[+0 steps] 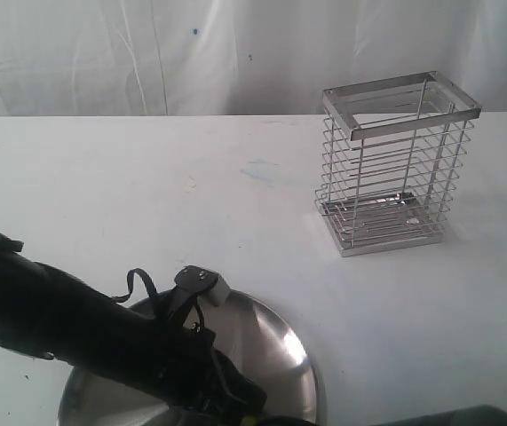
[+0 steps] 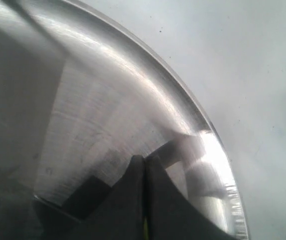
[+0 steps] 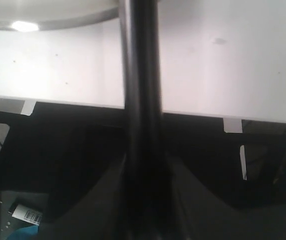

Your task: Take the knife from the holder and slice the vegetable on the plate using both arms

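Observation:
The steel plate (image 1: 281,348) lies at the front of the table, and my left arm reaches across it. In the left wrist view my left gripper (image 2: 144,161) is low over the plate (image 2: 107,100), shut, with a thin yellow-green sliver of the vegetable (image 2: 144,227) pinched between its fingers. My right gripper (image 3: 144,167) is shut on the knife (image 3: 140,75), which runs as a long dark bar straight out from its fingers, beside the plate's rim (image 3: 47,19). The wire holder (image 1: 398,164) stands at the back right with nothing in it.
The white table (image 1: 191,186) stretches between plate and holder. Its front edge (image 3: 233,116) shows in the right wrist view, with dark floor space beyond. A bit of the right arm (image 1: 466,417) pokes in at the exterior view's lower right. White curtain hangs behind.

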Action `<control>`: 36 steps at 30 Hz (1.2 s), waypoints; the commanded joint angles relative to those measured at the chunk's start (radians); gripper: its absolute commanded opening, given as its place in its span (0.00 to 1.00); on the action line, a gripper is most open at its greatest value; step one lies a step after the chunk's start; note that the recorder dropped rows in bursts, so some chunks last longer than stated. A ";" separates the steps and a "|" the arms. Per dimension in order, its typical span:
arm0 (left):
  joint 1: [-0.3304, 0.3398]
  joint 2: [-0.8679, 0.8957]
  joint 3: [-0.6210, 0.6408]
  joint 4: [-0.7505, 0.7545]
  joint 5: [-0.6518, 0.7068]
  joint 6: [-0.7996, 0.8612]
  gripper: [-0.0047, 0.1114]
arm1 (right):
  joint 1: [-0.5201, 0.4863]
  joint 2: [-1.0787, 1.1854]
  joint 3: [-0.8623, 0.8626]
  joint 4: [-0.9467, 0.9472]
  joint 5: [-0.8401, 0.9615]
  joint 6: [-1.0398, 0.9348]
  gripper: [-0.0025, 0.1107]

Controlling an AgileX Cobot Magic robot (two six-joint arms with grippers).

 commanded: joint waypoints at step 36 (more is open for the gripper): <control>-0.010 0.028 -0.019 -0.021 -0.096 0.009 0.04 | 0.096 -0.020 0.004 0.200 0.248 -0.019 0.02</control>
